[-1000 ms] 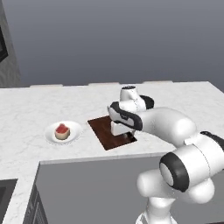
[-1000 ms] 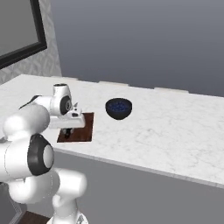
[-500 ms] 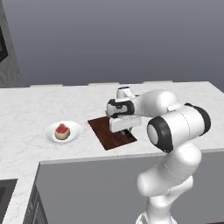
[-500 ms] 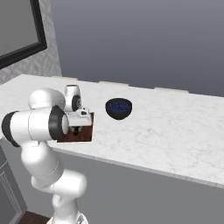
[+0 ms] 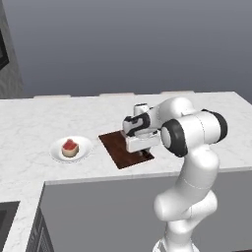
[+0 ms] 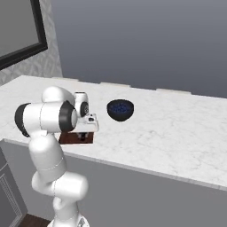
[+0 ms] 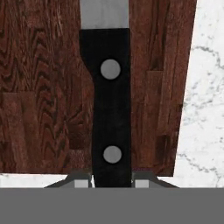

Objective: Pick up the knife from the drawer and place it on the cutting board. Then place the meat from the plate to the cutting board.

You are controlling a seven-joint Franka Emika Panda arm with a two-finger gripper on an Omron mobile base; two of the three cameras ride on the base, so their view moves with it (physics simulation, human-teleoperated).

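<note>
We record the white arm bent low, its two-finger claw [image 5: 145, 155] over the dark reddish-brown wooden cutting board [image 5: 115, 150]. The black-handled, steel-bladed knife [image 7: 110, 105] sits pinched between the fingertips [image 7: 81, 180], above the board.

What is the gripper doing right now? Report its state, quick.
Gripper: closed on the black handle of the knife, held low over the cutting board.
</note>
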